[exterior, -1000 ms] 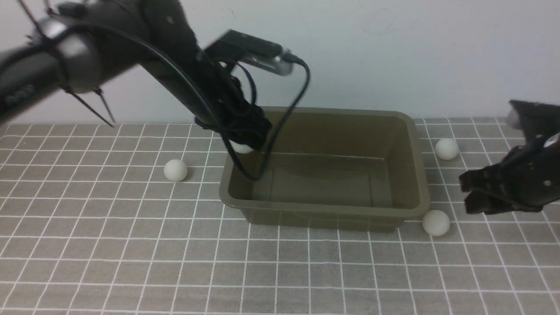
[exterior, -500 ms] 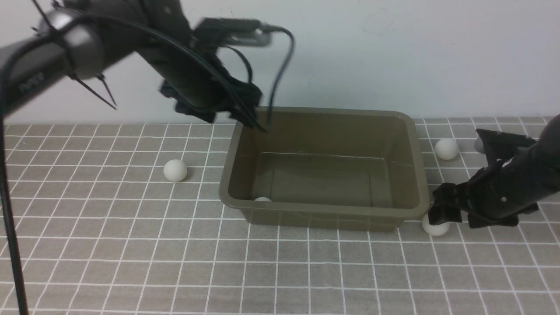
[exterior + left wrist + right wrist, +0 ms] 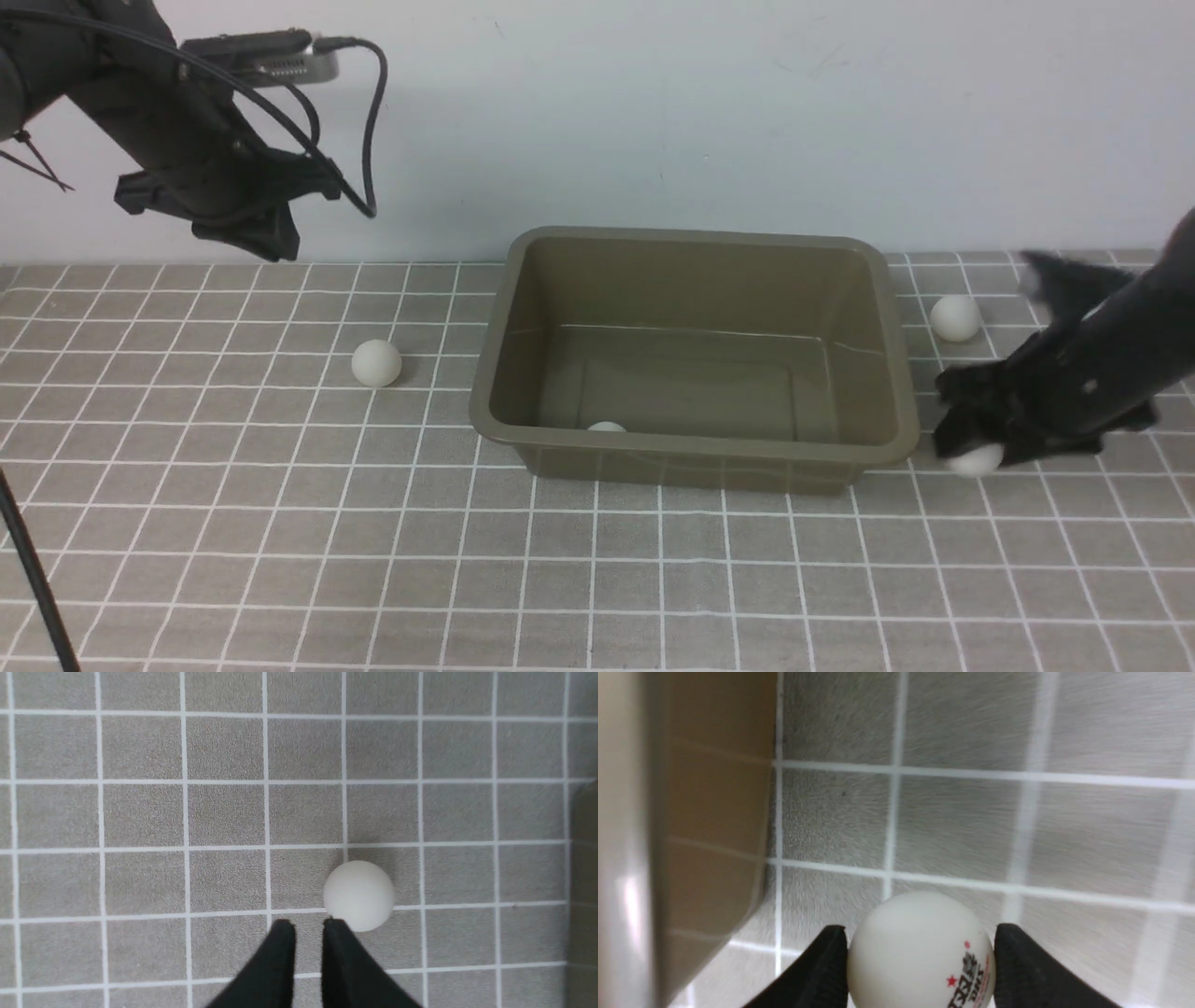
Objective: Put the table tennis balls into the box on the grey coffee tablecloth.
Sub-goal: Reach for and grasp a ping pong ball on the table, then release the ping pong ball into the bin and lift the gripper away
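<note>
We are looking across a table covered by a grey-brown checked tablecloth [image 3: 653, 579], with an open olive-brown box [image 3: 691, 280] sitting in the middle. One ball in the box [image 3: 607, 427] is lying on its floor against the near wall, so we are judging the job about a quarter done. Three more are waiting outside.

The near right ball [image 3: 977, 460] is sitting just beside the box's near right corner, and the right claw [image 3: 921, 938] is gripping it. In the right wrist view, the two black fingers are pressing against the ball's sides, with its red-starred print showing. We cannot tell whether this ball is resting on the cloth or lifted clear.

The far right ball [image 3: 955, 317] is lying on the cloth beside the box's right wall, apart from the claw. The left ball [image 3: 376, 362] is lying to the box's left, near it but not touching.

The left claw [image 3: 308, 927] is hanging high above that side, holding nothing. Its fingertips are almost together, with only a thin gap.

As we are judging it, what is left is dropping the near right ball over the rim, then fetching the other two.
</note>
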